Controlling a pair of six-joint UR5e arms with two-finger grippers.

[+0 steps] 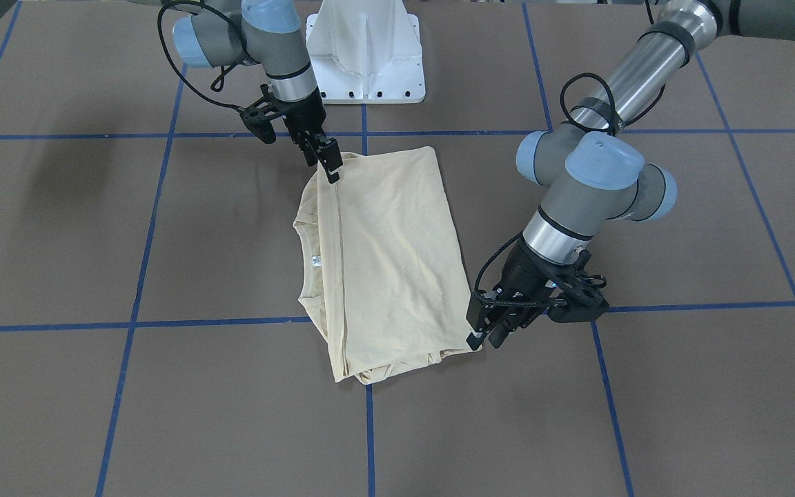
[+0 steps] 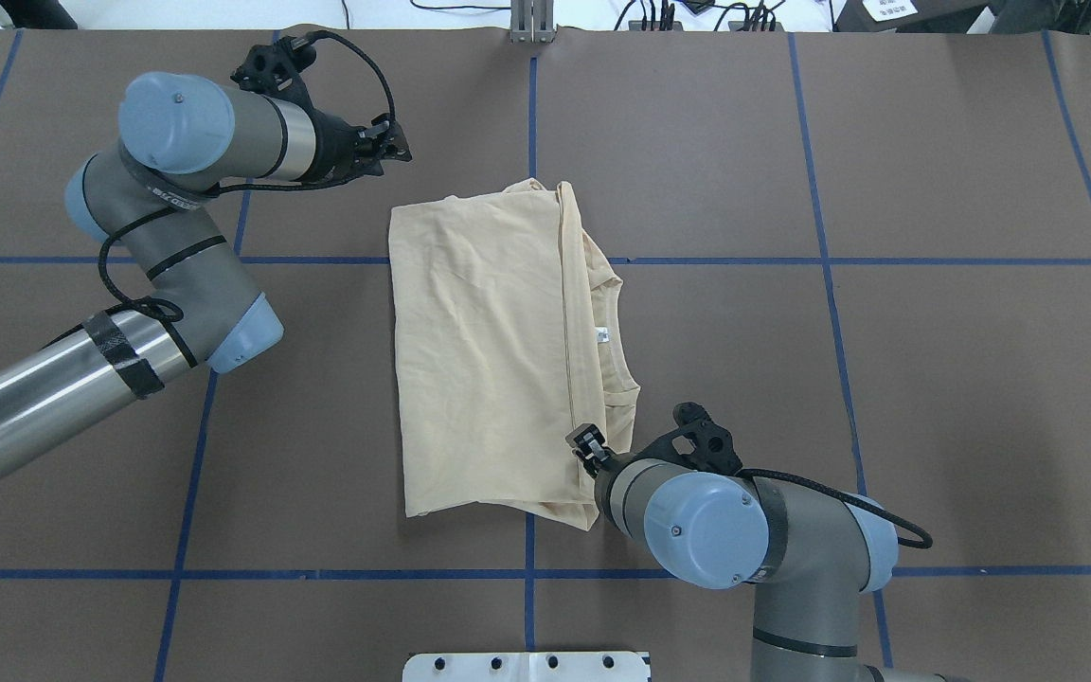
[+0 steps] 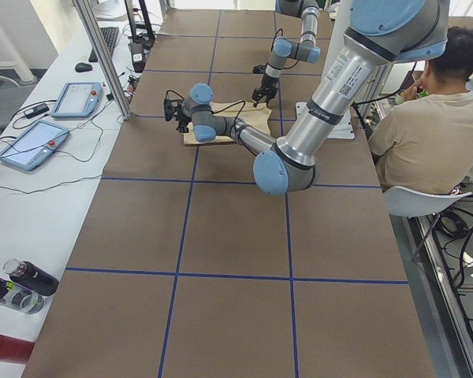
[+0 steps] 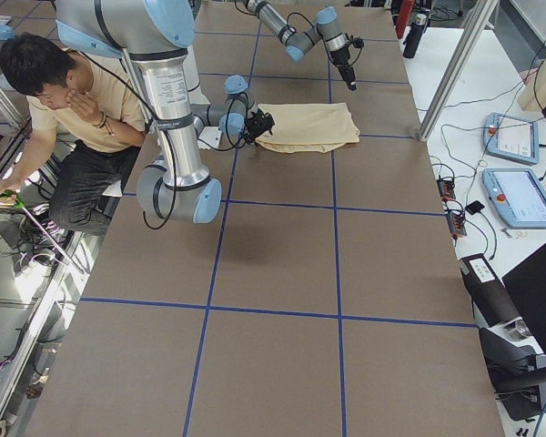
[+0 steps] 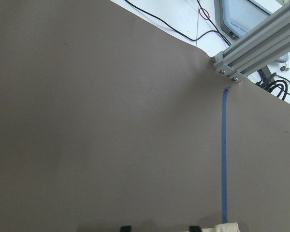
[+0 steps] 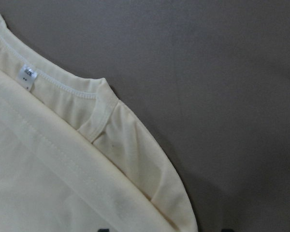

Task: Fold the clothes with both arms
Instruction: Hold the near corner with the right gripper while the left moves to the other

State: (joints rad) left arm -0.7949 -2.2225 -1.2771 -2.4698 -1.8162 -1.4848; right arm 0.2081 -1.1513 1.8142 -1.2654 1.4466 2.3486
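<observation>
The pale cream-yellow shirt lies folded into a flat rectangle at the table's middle. Its ribbed collar and white tag show along one long side. My right gripper hovers low over the shirt's corner nearest the robot, beside the collar. Its fingertips are apart in the right wrist view, so it is open, and the cloth lies flat beneath. My left gripper is open just off the far corner. The left wrist view shows bare table between its fingertips and the shirt's corner beside them.
The white pedestal base stands behind the shirt. A person sits beside the robot. An aluminium post rises at the table's far edge, with tablets and cables on the bench beyond. Blue tape lines grid the brown tabletop.
</observation>
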